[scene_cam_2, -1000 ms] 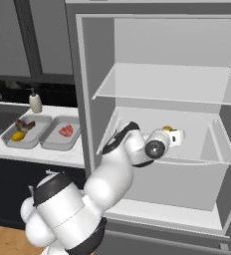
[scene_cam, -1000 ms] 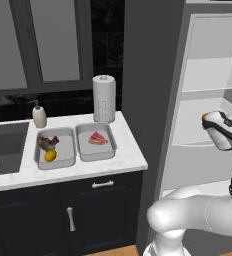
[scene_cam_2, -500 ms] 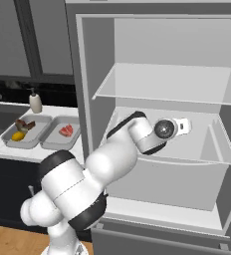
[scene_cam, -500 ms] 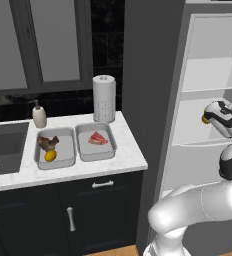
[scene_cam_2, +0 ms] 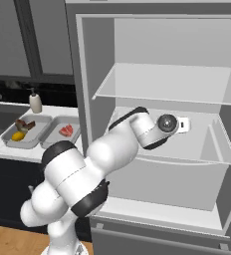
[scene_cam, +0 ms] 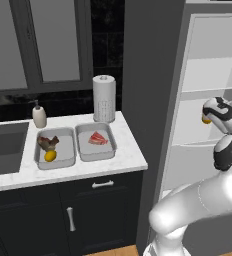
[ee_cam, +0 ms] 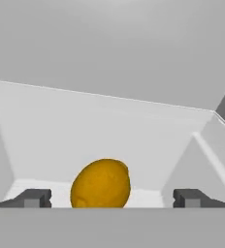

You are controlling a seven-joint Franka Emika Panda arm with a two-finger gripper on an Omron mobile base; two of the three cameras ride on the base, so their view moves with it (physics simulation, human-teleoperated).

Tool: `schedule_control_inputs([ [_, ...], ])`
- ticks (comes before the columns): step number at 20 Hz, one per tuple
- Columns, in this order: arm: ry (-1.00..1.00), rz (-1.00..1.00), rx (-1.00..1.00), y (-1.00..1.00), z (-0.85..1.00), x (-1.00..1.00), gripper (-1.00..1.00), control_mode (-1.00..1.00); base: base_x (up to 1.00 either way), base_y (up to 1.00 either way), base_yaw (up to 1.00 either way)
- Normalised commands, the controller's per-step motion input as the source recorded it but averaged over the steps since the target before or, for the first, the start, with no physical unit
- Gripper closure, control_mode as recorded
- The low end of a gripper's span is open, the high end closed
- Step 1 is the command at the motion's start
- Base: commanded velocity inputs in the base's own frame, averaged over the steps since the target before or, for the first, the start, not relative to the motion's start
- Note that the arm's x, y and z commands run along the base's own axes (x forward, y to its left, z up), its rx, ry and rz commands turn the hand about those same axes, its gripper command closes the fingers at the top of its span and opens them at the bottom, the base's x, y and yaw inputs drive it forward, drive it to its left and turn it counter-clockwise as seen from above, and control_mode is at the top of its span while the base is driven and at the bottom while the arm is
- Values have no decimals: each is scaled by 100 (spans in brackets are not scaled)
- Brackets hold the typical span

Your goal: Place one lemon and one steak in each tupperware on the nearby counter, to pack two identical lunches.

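In the hand view the gripper (ee_cam: 109, 197) has its two dark fingertips (ee_cam: 34, 197) spread wide apart, with nothing pinched. A lemon (ee_cam: 101, 184) lies on the white fridge shelf (ee_cam: 148, 196) between them, a little closer to the left tip, and I cannot tell if it touches either one. Behind the lemon stands the back wall of the fridge.

From the left base view the arm (scene_cam: 203, 200) reaches into the open fridge (scene_cam: 208, 100), and the same lemon (scene_cam: 206, 118) shows as a small yellow spot just beside the hand. In the right base view the hand (scene_cam_2: 179, 124) is over the middle shelf (scene_cam_2: 207, 144) of the fridge.

To the left of the fridge is the counter (scene_cam: 118, 165). On it two grey tupperware trays stand side by side, touching or nearly so. The right tupperware (scene_cam: 95, 142), nearer the fridge, holds one red steak (scene_cam: 98, 138). The left tupperware (scene_cam: 55, 154) holds a brown steak (scene_cam: 47, 143) and a second lemon (scene_cam: 50, 156). Behind the trays, further from the fridge door, stand a paper towel roll (scene_cam: 104, 98) and a soap dispenser (scene_cam: 39, 115), and a dark sink (scene_cam: 5, 150) is at the far left.
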Motion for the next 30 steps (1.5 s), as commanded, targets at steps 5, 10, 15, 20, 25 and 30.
schedule_control_inputs([
  [5, 4, 0, 17, -1, -3, 35, -100, -100, 0, 0, 0],
  [10, 3, -1, 9, -4, -13, 4, -100, -100, 0, 0, 0],
  [15, 8, -3, 4, -15, -28, 10, -100, -100, 0, 0, 0],
  [20, 4, -3, 6, -7, -8, 27, -100, -100, 0, 0, 0],
  [25, 2, -3, 7, 0, -7, 22, -100, -100, 0, 0, 0],
  [30, 2, -3, 12, -1, -16, 11, -100, -100, 0, 0, 0],
])
